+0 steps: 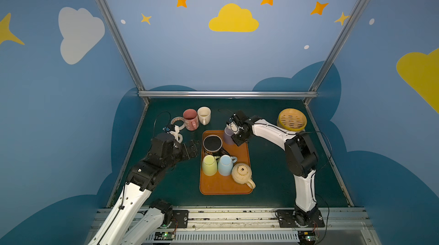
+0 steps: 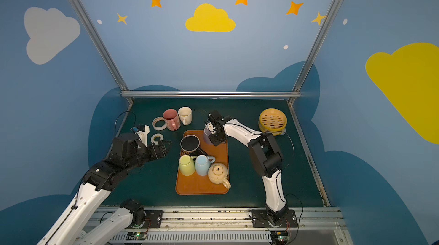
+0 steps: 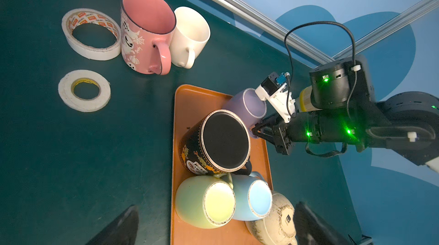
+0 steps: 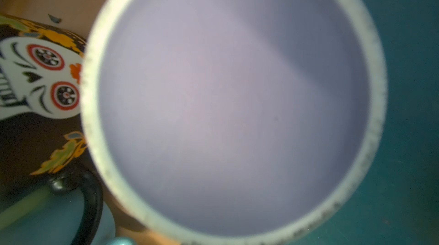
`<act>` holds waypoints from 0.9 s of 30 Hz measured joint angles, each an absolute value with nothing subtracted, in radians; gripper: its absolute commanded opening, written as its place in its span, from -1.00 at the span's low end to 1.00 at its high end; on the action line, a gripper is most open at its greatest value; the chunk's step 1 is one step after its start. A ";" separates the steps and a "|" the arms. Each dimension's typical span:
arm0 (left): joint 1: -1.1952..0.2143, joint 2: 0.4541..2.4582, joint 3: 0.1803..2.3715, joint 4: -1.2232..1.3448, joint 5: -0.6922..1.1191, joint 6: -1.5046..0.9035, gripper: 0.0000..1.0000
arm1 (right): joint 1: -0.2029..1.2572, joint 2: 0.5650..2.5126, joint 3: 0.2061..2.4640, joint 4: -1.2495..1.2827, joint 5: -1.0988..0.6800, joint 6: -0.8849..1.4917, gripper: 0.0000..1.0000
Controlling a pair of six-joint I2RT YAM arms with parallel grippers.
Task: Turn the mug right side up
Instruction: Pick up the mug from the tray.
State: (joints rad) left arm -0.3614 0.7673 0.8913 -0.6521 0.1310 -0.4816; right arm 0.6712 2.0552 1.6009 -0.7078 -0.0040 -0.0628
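Five mugs sit base-up on the orange tray (image 1: 221,188) in the middle of the dark green tabletop (image 1: 268,160). Nearest, at the tray's right side, is a cream mug (image 1: 242,173) with its handle pointing near and right. Just behind it a light blue mug (image 1: 225,165) and a pale green mug (image 1: 209,165) stand side by side. Farther back, on the tray's left, is a black skull mug (image 1: 212,145), its handle turned toward the blue one.

Left of the tray, level with the black mug and clear of it, the left pincer (image 1: 195,147) hangs over the tabletop. Its fingers (image 3: 123,227) are spread wide apart with nothing between them.

The lilac mug (image 3: 249,106) is at the tray's far right corner, upside down, and its pale-rimmed base fills the right wrist view. The right pincer (image 3: 256,132) meets it from above, at its side, with its fingers drawn nearly together on what looks like the handle.

Beyond the left pincer lie a small tape roll (image 2: 156,138) and, farther, a large tape roll (image 2: 159,123) just beside a pink mug (image 1: 190,119). A white mug (image 1: 204,115) stands close against the pink one, and both are upright. At the far right sits a yellow steamer basket (image 1: 291,119)
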 measured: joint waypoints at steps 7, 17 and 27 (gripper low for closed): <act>-0.363 0.759 0.859 -0.625 0.150 -0.492 1.00 | 0.671 2.022 1.571 -0.699 -0.014 -0.043 -1.00; -0.363 0.778 0.793 -0.519 0.208 -0.514 1.00 | 0.645 1.758 1.420 -0.606 -0.123 0.015 -1.00; -0.363 0.870 0.752 -0.335 0.324 -0.567 0.88 | 0.574 1.503 1.228 -0.406 -0.324 0.119 -1.00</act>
